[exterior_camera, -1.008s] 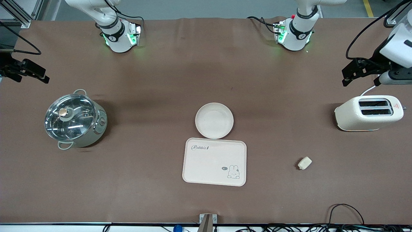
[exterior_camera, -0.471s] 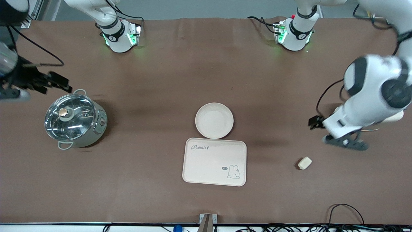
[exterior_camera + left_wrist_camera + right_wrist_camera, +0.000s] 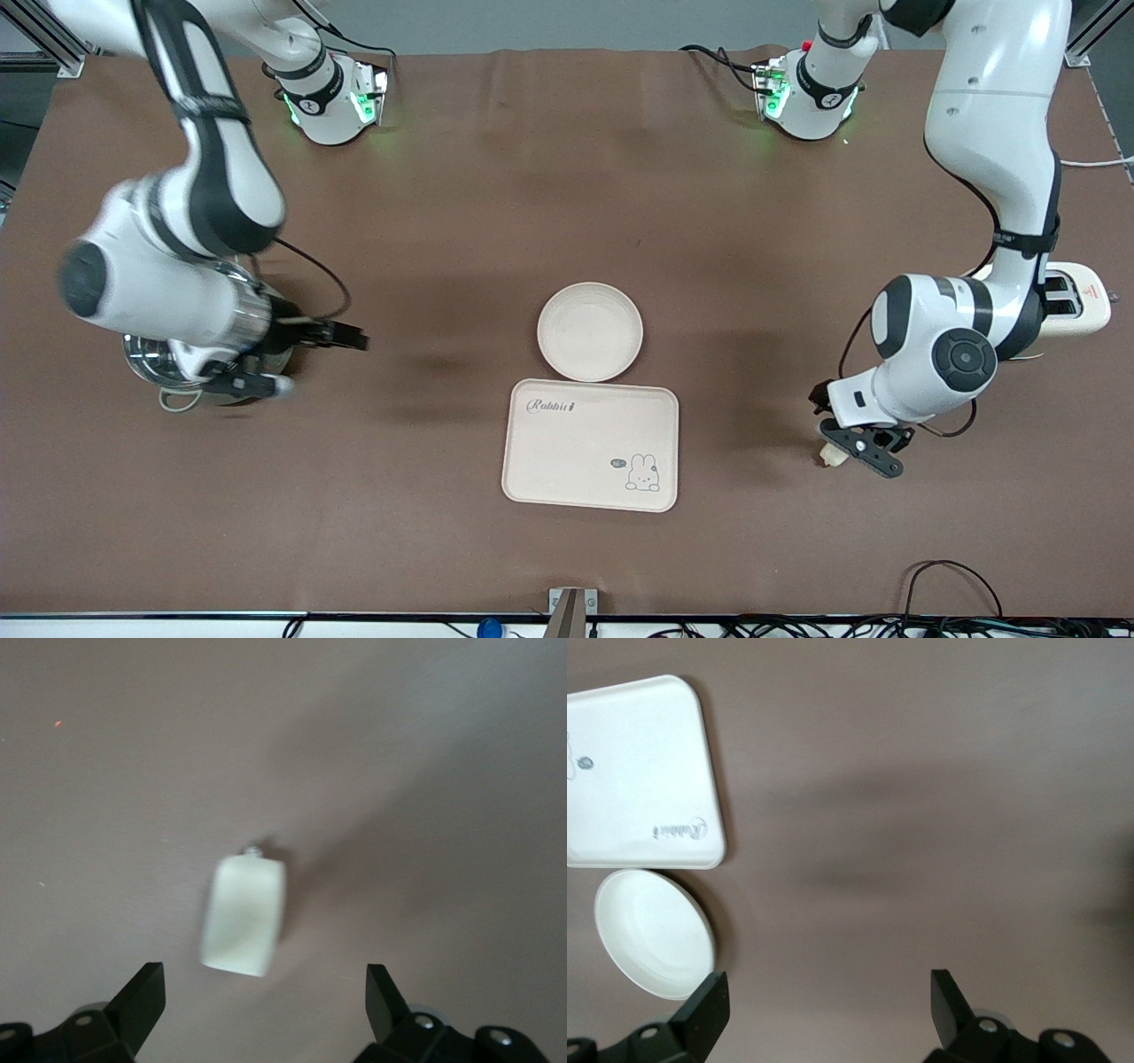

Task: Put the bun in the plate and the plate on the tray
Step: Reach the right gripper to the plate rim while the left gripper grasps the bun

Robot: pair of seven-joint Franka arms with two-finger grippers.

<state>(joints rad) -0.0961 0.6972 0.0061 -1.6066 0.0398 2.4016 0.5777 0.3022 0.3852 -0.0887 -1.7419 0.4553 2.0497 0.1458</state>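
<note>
The bun lies on the brown table toward the left arm's end, level with the tray. My left gripper is open just above it and partly covers it. In the left wrist view the bun lies ahead of the open left gripper, not between the fingers. The round plate is empty and touches the tray's edge farther from the front camera. The Rabbit tray is empty. My right gripper is open and empty beside the pot. Its wrist view shows the plate and tray off to one side.
A steel pot with a glass lid sits toward the right arm's end, mostly covered by the right arm. A cream toaster stands toward the left arm's end, partly hidden by the left arm. Cables lie at the table's near edge.
Both arms have swung in from the table's ends. The left gripper came past the toaster and down over the bun. The right gripper moved past the pot toward the middle.
</note>
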